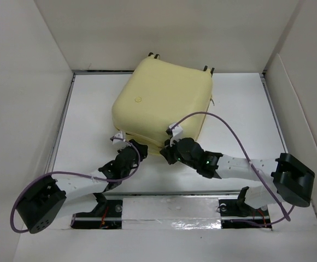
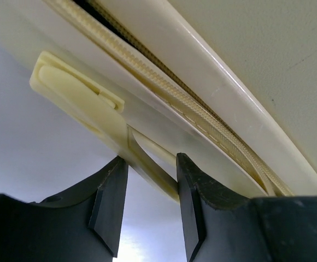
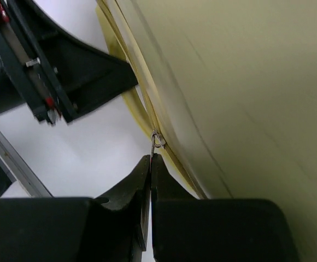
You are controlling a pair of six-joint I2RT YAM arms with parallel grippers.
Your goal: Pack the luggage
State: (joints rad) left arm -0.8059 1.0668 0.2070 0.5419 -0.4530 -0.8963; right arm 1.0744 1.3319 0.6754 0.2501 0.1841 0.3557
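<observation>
The luggage is a pale-yellow hard-shell suitcase lying shut in the middle of the table, with wheels at its far edge. My left gripper is at its near-left side. In the left wrist view the fingers sit either side of the cream side handle and touch its strap, below the zipper track. My right gripper is at the near edge. In the right wrist view it is shut on the small metal zipper pull on the shell's seam.
White enclosure walls stand left, back and right of the white table. A metal rail runs along the near edge by the arm bases. Purple cables loop over both arms. The left arm's black body shows in the right wrist view.
</observation>
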